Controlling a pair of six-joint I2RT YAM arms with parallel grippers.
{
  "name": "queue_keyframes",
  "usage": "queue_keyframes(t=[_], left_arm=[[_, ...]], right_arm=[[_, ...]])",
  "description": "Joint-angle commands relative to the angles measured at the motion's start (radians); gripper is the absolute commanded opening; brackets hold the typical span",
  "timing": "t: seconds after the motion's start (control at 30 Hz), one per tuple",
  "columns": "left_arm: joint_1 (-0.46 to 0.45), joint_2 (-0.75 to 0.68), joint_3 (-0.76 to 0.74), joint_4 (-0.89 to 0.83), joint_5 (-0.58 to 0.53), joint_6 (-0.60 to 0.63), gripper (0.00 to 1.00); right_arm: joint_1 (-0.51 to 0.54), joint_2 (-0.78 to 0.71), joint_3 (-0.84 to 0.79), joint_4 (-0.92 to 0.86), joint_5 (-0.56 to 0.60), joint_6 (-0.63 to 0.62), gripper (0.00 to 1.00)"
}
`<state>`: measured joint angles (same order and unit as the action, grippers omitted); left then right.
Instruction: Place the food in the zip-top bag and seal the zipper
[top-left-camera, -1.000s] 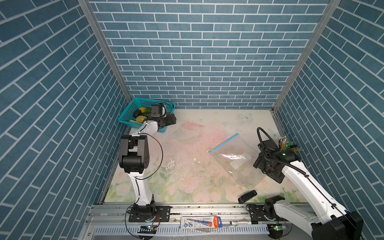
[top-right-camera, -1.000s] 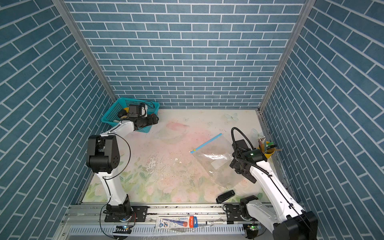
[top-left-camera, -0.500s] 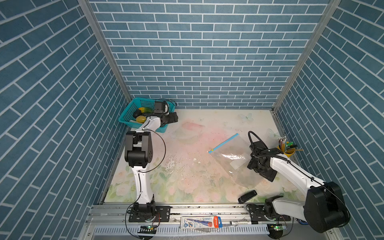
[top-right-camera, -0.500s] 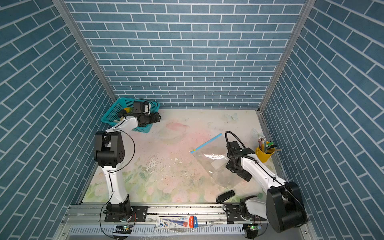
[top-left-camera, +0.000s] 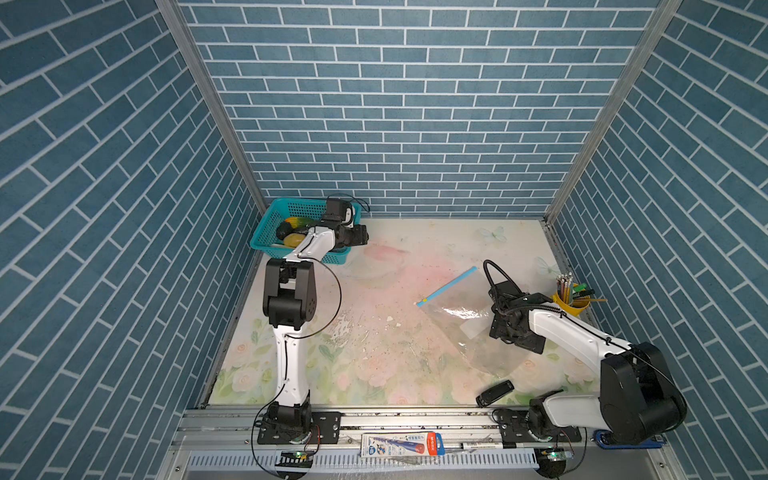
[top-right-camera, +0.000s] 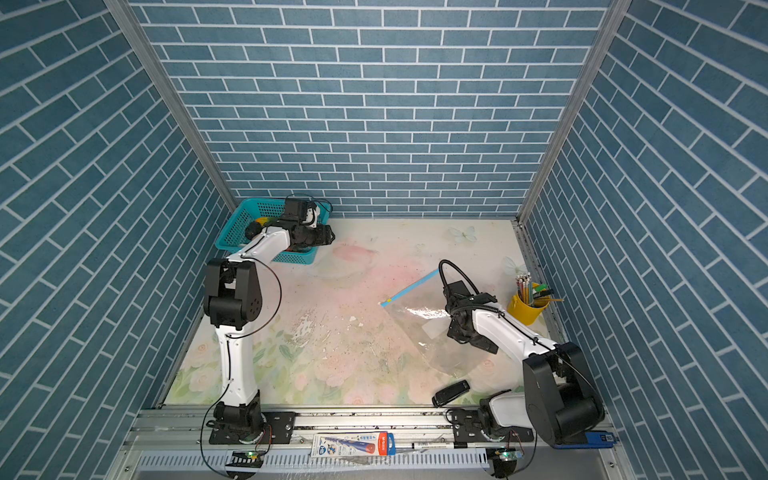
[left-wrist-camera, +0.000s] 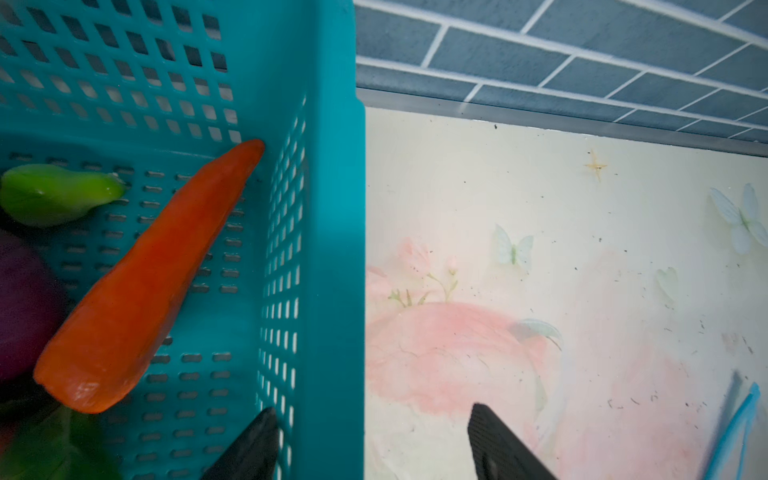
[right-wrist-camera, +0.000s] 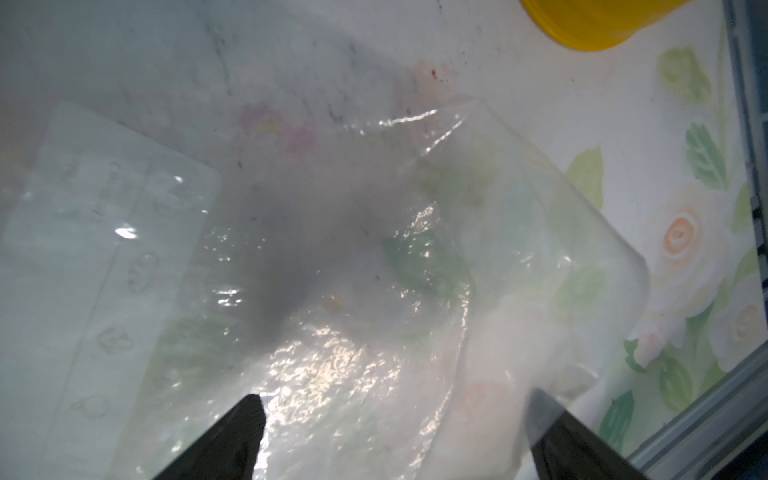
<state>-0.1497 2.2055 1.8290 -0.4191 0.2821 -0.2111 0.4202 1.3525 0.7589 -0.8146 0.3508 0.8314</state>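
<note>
- While the floral table mat (top-left-camera: 374, 357) carries everything, the zip-top bag (top-left-camera: 461, 332) lies flat on its right half, clear and crinkled.
- The teal basket (top-left-camera: 286, 205) sits in the far left corner, holding the food (top-left-camera: 296, 239).
- The right gripper (right-wrist-camera: 397, 399) hangs low over the bag, jaws spread wide, gripping nothing.
- The left gripper (left-wrist-camera: 372, 411) straddles the basket's wall, one finger inside and one outside, jaws apart and empty.
- The orange carrot (left-wrist-camera: 145, 291) lies inside by that wall, beside a purple onion (left-wrist-camera: 20, 307) and a green piece (left-wrist-camera: 54, 193).
- The zipper (top-left-camera: 446, 286), a blue strip, runs along the bag's far edge.
</note>
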Motion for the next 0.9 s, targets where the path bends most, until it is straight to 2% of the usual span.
queue_keyframes(t=[0.0,0.4,0.87], left_arm=[[-0.03,0.0,0.031,-0.041,0.028,-0.009,0.74],[-0.073,-0.04,0.024,-0.052,0.019,-0.02,0.75],[-0.08,-0.159,-0.116,-0.023,-0.006,-0.04,0.79]], right_arm=[[0.024,0.023,0.048,0.021,0.049,-0.055,0.98],[0.074,0.064,0.057,0.184,0.045,-0.265,0.97],[0.084,0.199,0.171,0.275,0.072,-0.394,0.92]])
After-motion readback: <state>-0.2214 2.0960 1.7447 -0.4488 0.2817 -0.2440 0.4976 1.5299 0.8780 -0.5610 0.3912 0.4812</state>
